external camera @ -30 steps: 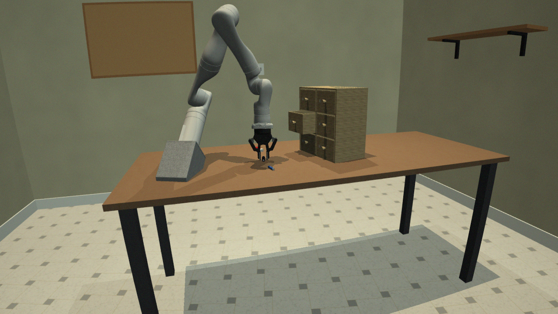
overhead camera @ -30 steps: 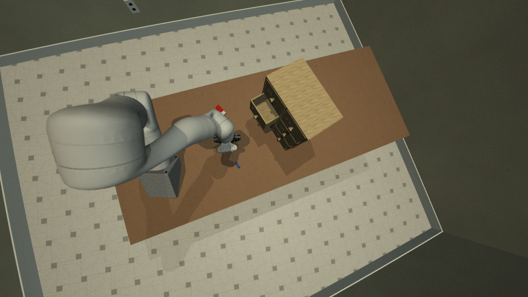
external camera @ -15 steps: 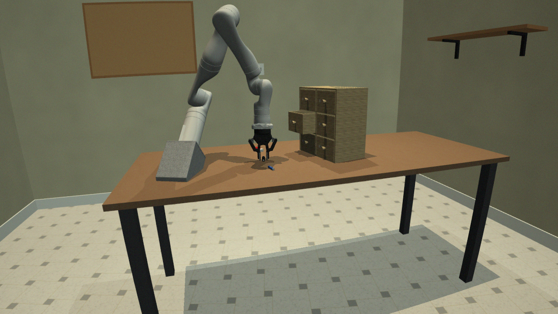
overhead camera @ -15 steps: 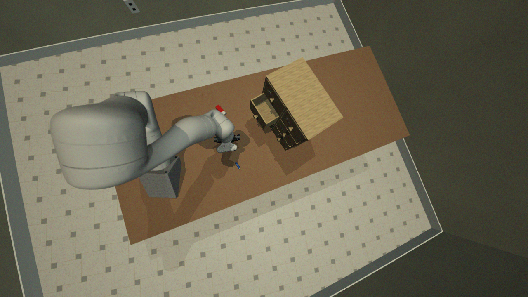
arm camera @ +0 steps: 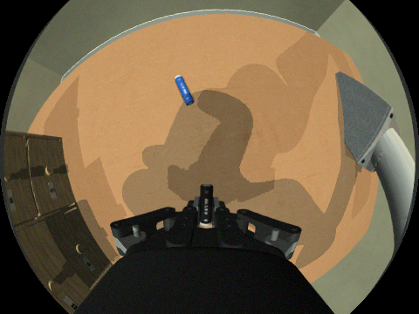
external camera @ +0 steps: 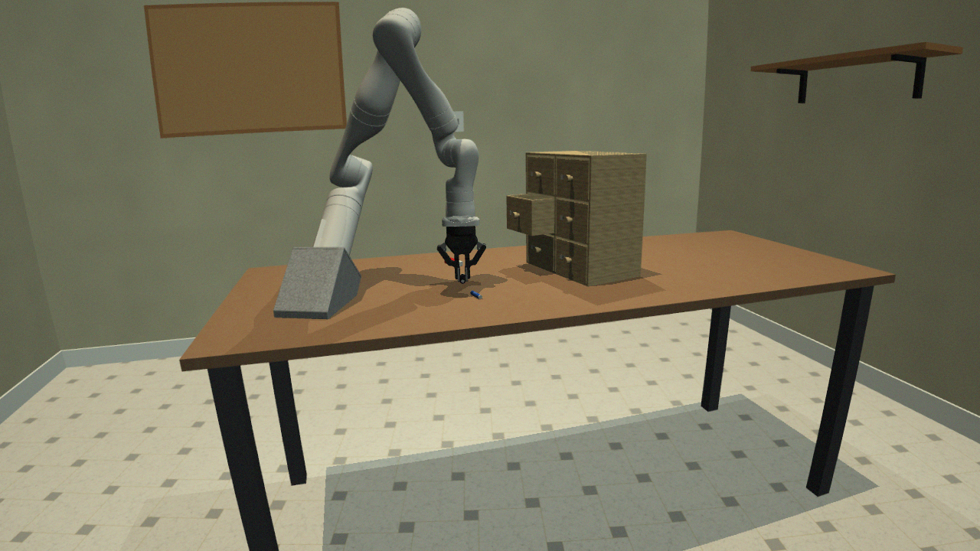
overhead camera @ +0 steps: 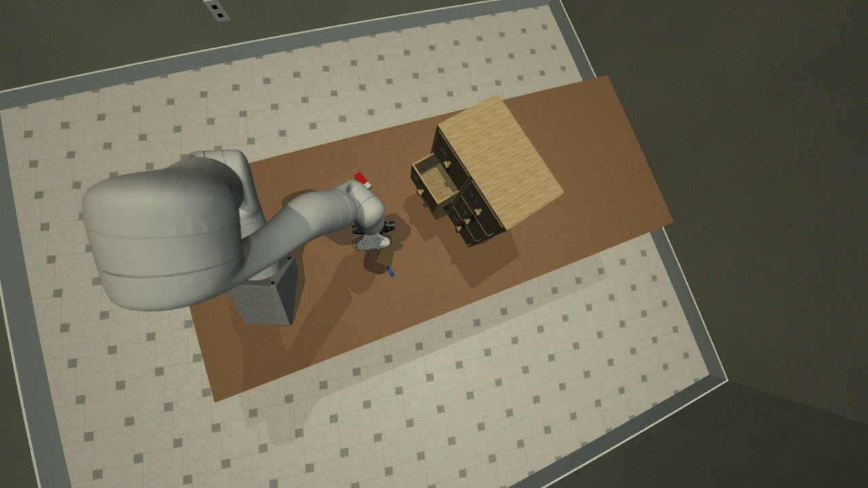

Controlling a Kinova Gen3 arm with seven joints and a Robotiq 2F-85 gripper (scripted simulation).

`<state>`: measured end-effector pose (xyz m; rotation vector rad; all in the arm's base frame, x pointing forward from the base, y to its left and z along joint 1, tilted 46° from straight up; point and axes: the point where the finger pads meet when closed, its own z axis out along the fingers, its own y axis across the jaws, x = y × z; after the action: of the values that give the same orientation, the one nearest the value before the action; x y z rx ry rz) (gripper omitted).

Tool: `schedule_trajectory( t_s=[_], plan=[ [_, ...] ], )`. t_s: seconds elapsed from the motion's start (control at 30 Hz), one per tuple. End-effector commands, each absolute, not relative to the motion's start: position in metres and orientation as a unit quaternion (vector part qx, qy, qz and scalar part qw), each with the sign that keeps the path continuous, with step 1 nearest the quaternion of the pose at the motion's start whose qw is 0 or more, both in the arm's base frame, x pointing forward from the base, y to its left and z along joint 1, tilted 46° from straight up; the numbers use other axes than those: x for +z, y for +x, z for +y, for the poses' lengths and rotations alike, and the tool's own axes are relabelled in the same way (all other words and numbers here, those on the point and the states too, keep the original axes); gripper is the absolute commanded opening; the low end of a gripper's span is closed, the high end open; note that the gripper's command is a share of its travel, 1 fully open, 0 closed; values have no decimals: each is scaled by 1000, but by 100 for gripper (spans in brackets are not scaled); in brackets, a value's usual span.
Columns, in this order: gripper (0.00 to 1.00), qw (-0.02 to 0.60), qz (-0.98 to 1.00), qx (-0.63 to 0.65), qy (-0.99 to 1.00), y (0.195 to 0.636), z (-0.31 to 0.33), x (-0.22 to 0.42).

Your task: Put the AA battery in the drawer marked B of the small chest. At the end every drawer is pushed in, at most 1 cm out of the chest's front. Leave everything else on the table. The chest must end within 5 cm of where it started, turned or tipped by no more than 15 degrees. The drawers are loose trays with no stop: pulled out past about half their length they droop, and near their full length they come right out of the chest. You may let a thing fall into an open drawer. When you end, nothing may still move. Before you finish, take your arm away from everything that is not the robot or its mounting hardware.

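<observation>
The wrist view shows what the top view hides under the arm: a black cylinder (external camera: 462,278) (arm camera: 206,205) clamped between the fingertips of the gripper (overhead camera: 373,228) (external camera: 462,274) (arm camera: 206,204), whose fingers are drawn nearly together. It looks like a battery and bears pale lettering too small to read. A blue cylinder (overhead camera: 390,272) (external camera: 476,295) (arm camera: 183,90) lies on the table (overhead camera: 548,204) (external camera: 685,274) (arm camera: 131,87), toward 5 o'clock from the gripper in the top view and 11 o'clock in the wrist view. Its printing is illegible as well, so which of the two is the AA battery cannot be told.

The top view alone fully shows a red object with a white end (overhead camera: 362,179), near 12 o'clock from the gripper; the exterior view catches only a bit behind the fingers.

The chest (overhead camera: 500,160) (external camera: 616,219) (arm camera: 32,174) stands toward 2 o'clock in the top view. Its open drawer (overhead camera: 418,181) (external camera: 518,213), left column, middle row in the exterior view, shows a bare wooden interior from above. The exterior view shows the other five fronts closed. Toward 8 o'clock in the wrist view, a label (arm camera: 71,302) appears to read B; the other tags are unclear.

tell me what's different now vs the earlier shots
The jaws closed inward and now grip the black battery, which stood between them with gaps before. The arm's elbow shifted slightly toward the chest. The chest and blue battery stayed put.
</observation>
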<state>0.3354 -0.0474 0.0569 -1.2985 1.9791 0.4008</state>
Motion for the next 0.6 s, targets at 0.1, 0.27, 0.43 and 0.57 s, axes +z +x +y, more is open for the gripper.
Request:
schedule_trajectory(
  t_s=[0.1,0.27,0.43,0.57],
  plan=[
    [9,362,769,155,-504,336,-48,57],
    [9,362,769,155,-504,336,-48,57],
    [9,362,769,155,-504,336,-48,57],
    [9,362,769,155,-504,334,-50,59]
  ],
)
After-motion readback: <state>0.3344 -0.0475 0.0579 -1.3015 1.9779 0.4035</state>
